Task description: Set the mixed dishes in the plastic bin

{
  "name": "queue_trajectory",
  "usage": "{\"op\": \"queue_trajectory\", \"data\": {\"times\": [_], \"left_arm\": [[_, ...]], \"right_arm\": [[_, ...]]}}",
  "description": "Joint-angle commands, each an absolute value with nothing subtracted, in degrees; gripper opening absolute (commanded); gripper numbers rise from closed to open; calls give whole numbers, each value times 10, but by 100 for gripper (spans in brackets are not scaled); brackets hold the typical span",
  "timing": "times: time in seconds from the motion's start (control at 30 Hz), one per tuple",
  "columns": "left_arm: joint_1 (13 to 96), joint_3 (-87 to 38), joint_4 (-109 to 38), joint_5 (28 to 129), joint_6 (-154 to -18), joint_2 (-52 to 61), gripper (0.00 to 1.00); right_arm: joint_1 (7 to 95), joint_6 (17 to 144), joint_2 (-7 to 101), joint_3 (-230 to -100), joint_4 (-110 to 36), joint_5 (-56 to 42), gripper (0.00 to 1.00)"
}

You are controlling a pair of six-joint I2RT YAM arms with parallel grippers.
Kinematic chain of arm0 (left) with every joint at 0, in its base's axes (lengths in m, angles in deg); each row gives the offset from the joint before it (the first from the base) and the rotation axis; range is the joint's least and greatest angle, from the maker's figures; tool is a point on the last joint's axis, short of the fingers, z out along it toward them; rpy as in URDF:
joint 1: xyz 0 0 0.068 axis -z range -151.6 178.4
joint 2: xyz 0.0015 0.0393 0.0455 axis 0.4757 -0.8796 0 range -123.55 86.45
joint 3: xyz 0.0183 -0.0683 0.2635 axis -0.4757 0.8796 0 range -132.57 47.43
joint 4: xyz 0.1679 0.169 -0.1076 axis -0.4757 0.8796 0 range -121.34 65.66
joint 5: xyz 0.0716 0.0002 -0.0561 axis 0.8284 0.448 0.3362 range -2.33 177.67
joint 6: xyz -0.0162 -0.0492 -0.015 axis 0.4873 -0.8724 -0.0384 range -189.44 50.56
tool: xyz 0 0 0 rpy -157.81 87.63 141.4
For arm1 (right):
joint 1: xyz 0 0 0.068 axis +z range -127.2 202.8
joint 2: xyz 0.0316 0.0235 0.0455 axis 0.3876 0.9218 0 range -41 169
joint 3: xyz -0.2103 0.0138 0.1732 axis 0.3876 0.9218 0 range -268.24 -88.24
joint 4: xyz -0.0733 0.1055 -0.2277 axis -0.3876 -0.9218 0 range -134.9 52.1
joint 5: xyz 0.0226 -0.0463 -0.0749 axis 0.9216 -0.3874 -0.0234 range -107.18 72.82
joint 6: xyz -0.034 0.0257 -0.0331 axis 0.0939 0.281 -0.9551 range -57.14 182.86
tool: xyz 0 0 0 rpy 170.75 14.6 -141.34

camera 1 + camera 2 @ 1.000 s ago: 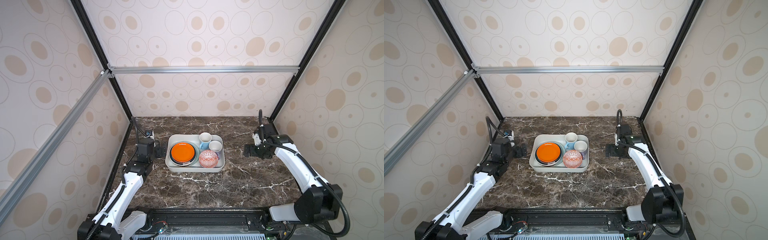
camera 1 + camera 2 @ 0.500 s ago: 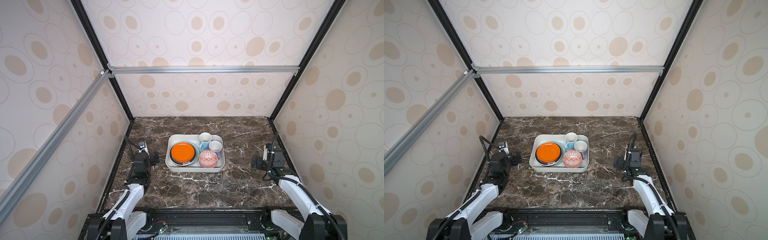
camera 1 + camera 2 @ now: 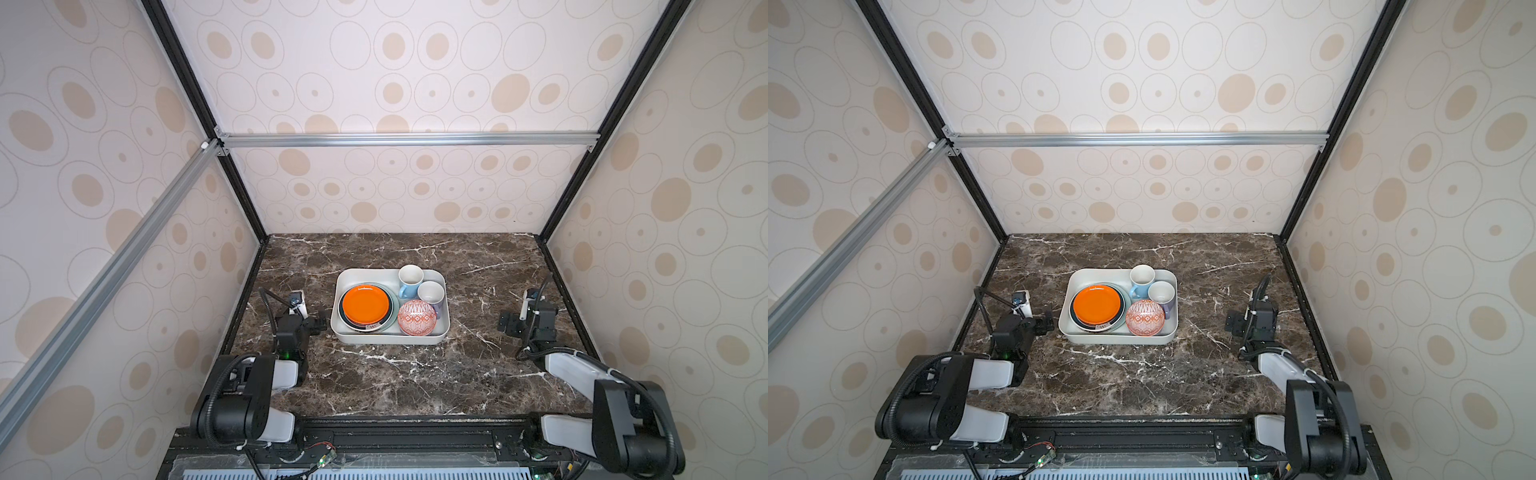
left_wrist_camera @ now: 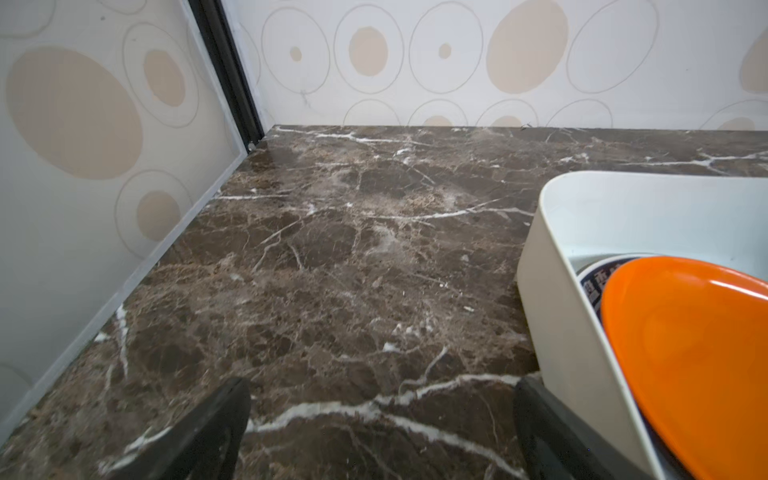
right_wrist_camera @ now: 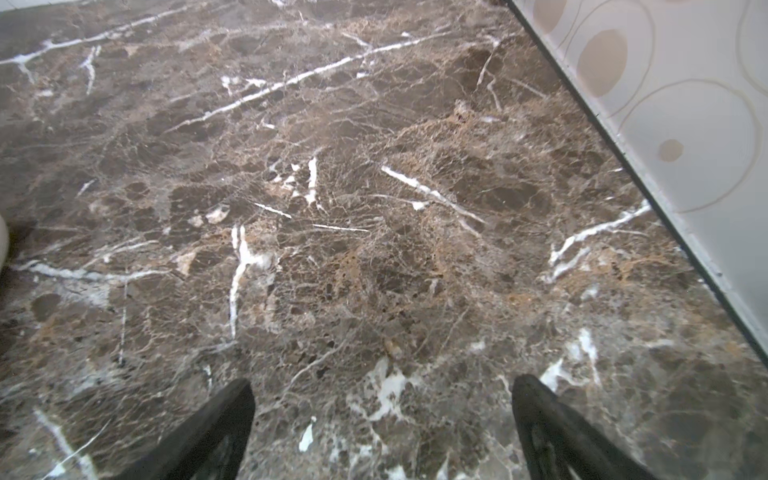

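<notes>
The plastic bin (image 3: 386,338) (image 3: 1118,338) (image 4: 552,291) sits mid-table in both top views. Inside it, an orange plate (image 3: 365,305) (image 3: 1096,306) (image 4: 685,353) tops a stack of plates with a dark-rimmed plate (image 4: 590,282) under it. Beside the stack stand a blue mug (image 3: 409,280) (image 3: 1141,280) and a lavender mug (image 3: 431,293) (image 3: 1162,294). An orange-patterned bowl (image 3: 417,318) (image 3: 1145,318) lies upside down. My left gripper (image 3: 297,323) (image 3: 1025,324) (image 4: 382,428) is open and empty, just left of the bin. My right gripper (image 3: 528,320) (image 3: 1252,320) (image 5: 382,428) is open and empty over bare marble, well right of the bin.
The brown marble tabletop (image 3: 395,374) is boxed in by patterned walls on three sides, with black corner posts (image 3: 249,208) and an aluminium crossbar (image 3: 407,139). The right wall (image 5: 685,166) runs close beside my right gripper. Both arms are folded low near the front edge.
Both arms have changed pose, with the grippers still beside the bin. Both grippers stayed open. The dishes in the bin have not moved.
</notes>
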State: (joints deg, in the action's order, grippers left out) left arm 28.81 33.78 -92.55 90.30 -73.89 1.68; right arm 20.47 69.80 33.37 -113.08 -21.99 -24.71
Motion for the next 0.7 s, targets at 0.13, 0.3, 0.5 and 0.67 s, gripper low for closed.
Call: {"op": "queue_trajectory", "data": {"times": [0.13,0.3,0.5,0.67], "left_arm": [[282,337,-1071,868,-706,-36,99],[282,336,-1069,867,-706,-36,99],[282,337,-1070,868,-706,-36,99],[282,338,-1072,868,-706,-36,99]], "right_arm": [[201,669,390,-1174,-126,-216,100],[199,680,419,-1181,-83,-182,100],[241,620,480,-1123,98,-166,100],[241,618,475,-1125,80,-166,100]]}}
